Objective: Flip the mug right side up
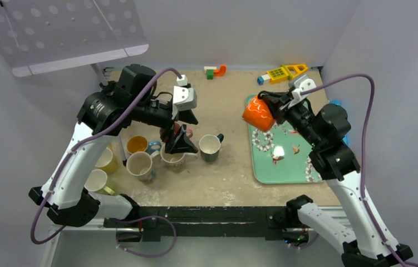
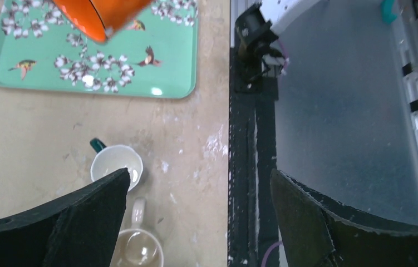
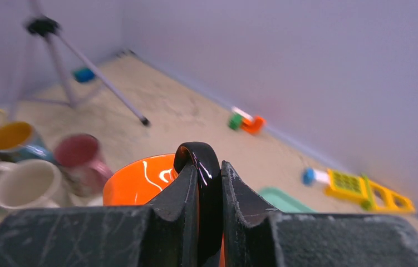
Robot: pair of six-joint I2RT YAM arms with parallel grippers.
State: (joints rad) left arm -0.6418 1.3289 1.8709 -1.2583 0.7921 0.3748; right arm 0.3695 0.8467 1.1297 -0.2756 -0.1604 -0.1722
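My right gripper (image 1: 270, 104) is shut on the black handle (image 3: 202, 167) of an orange mug (image 1: 259, 114) and holds it tilted in the air above the far left end of the green floral tray (image 1: 284, 172). In the right wrist view the handle is pinched between both fingers, with the orange body (image 3: 139, 183) beyond. The mug's orange side also shows at the top of the left wrist view (image 2: 103, 16). My left gripper (image 1: 183, 136) is open and empty, hovering over the cluster of upright mugs.
Several upright mugs stand left of centre: a white one with a dark green handle (image 1: 210, 147), a beige one (image 1: 141, 165), a yellow-inside one (image 1: 137, 144), a pink one (image 3: 81, 153). Toys lie at the back edge (image 1: 281, 72). A tripod leg (image 3: 95, 72) stands at the left.
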